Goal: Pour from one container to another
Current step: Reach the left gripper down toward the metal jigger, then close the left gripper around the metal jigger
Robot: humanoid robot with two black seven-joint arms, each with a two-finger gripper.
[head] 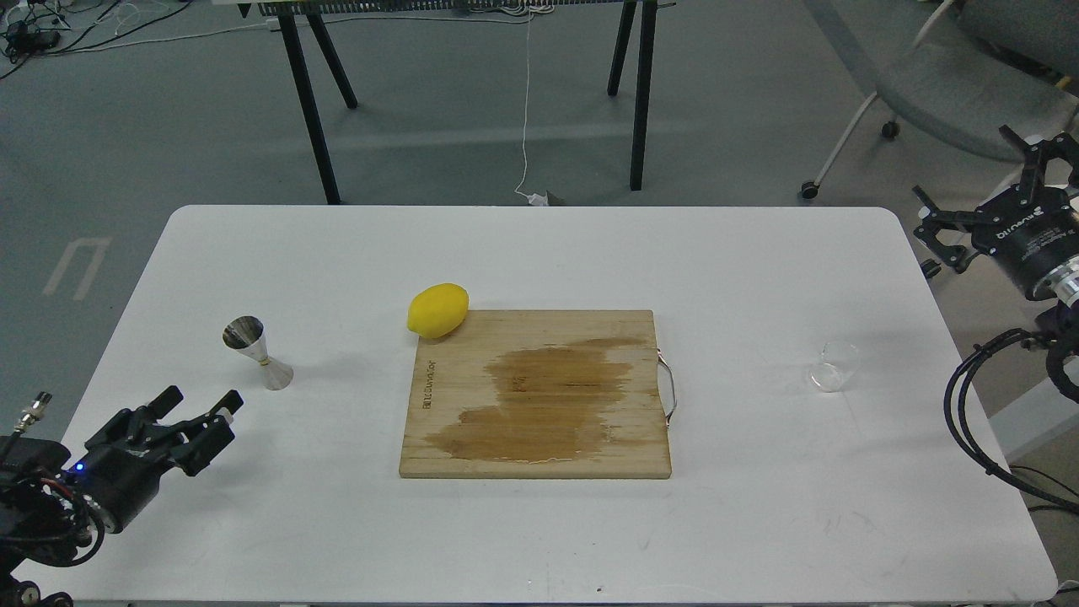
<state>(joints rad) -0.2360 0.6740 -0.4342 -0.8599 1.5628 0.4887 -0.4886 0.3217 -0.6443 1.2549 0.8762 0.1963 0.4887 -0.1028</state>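
A white table carries a wooden cutting board at its centre, darkened by a broad wet stain, with a yellow lemon touching the board's far left corner. Well left of the board stands the steel jigger, upright and slightly tilted, its contents not discernible; well right of the board stands the clear glass cup, seemingly empty, nothing between either and the board. Left gripper, left of the board and near the jigger, is spread and holds nothing; right gripper, beyond the table's right edge, likewise spread and empty.
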